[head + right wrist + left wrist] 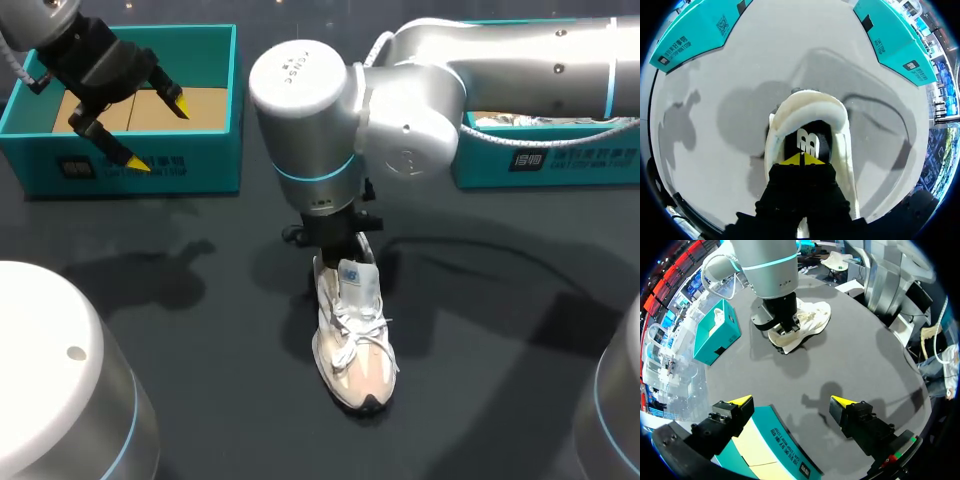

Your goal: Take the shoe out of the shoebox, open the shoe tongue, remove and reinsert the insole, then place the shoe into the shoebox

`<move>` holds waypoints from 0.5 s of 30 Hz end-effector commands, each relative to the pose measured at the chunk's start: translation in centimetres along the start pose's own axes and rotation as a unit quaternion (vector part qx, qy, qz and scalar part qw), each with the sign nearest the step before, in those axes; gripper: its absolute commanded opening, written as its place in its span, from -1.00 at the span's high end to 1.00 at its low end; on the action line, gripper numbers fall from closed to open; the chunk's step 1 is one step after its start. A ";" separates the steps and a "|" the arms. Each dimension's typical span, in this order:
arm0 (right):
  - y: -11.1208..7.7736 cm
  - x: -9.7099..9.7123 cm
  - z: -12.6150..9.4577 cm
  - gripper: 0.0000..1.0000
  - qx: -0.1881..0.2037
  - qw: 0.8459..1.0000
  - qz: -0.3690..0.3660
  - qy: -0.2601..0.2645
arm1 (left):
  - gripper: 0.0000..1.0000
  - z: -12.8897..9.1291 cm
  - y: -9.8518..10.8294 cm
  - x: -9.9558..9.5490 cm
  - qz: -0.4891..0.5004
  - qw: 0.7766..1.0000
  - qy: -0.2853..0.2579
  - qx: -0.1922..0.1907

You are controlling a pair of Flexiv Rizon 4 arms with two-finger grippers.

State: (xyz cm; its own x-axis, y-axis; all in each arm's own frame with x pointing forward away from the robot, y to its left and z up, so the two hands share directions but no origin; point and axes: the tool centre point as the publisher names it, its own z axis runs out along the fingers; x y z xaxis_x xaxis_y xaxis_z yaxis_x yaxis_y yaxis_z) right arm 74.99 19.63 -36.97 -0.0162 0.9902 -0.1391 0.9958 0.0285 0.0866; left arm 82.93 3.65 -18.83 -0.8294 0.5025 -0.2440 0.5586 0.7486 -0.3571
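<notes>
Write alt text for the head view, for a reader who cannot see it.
The right gripper is down at the heel opening of a white sneaker standing on the dark table, toe toward the camera. The left gripper hangs open over a teal shoebox at back left; a second teal box sits back right.

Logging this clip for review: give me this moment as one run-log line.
shoe: upright on table, outside shoebox | right claw: shut, inside shoe opening | left claw: open, over shoebox
</notes>
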 end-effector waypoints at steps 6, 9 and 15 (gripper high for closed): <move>0.2 -0.7 -1.6 1.00 0.031 0.999 -0.013 0.029 | -1.00 0.0 0.0 0.0 0.000 1.000 0.001 -0.001; -0.2 -1.0 -1.7 1.00 0.039 0.998 -0.023 0.043 | -1.00 0.0 0.0 0.0 0.000 1.000 0.001 -0.001; -0.7 -1.2 -1.6 0.68 0.052 0.997 -0.046 0.034 | -1.00 0.0 0.0 0.0 0.000 1.000 0.001 -0.001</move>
State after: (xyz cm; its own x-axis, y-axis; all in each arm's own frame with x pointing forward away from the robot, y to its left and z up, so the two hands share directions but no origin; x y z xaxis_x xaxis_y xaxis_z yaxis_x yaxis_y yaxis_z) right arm 74.28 18.81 -35.32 -0.1077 0.9909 -0.0804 0.9939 0.1054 -0.0315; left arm 82.93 3.65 -18.83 -0.8294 0.5026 -0.2440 0.5586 0.7486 -0.3571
